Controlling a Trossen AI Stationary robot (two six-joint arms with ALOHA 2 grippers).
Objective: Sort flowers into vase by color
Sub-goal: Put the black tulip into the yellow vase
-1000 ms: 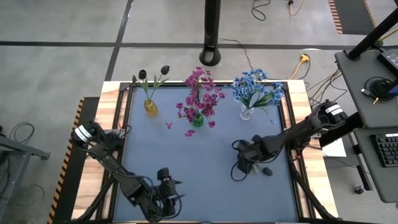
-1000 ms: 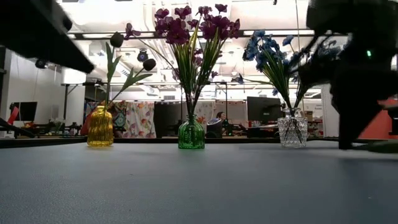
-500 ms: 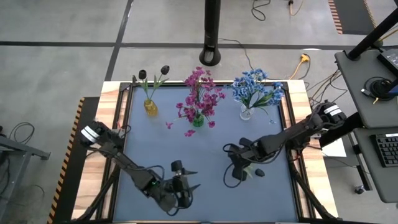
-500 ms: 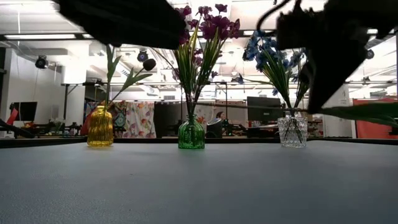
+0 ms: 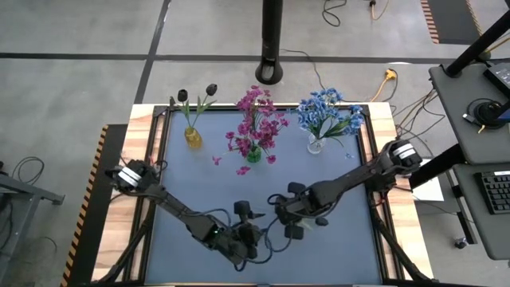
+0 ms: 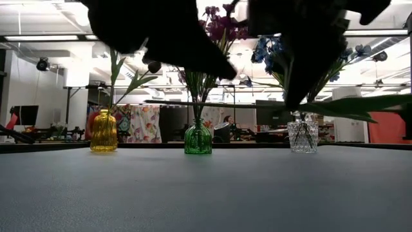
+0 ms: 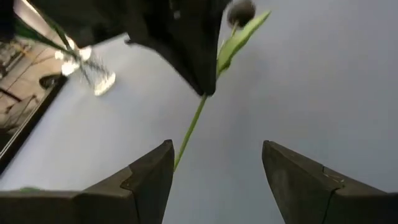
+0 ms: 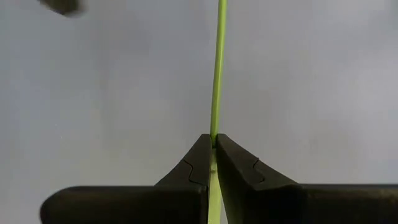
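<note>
A dark tulip-like flower with a bud [image 7: 241, 11], a green leaf [image 7: 244, 36] and a thin green stem [image 7: 189, 130] hangs above the grey table, with my right gripper [image 8: 214, 144] shut on it near the table's middle [image 5: 292, 228]. My left gripper [image 7: 214, 180] is open just to its left [image 5: 253, 236]. The stem's free end reaches in between the left fingers, close to one finger [image 7: 152, 171]. At the far edge stand a yellow vase [image 5: 193, 137] with dark buds, a green vase [image 5: 253, 153] with magenta flowers and a clear vase [image 5: 315, 145] with blue flowers. My right gripper pinches the flower's stem [image 8: 215, 132] between its two fingers, some way below the leaf. The fingers come steeply from above and lie across the stem. The flower hangs about level [image 6: 212, 103], clear of the table. Whether the stem's end touches my left gripper's finger, I cannot tell.
The three vases stand in a row along the far edge, about a hand apart. The grey mat [image 5: 199, 191] is bounded by a dark frame and wooden borders [image 5: 402, 215]. A black pole [image 5: 272, 40] stands behind the table.
My right gripper has risen and gone toward the table's left with the flower, lifting it from low over the table to well clear of it, and has rolled. My left gripper, staying open, has swung toward the table's right, up to the stem's free end.
</note>
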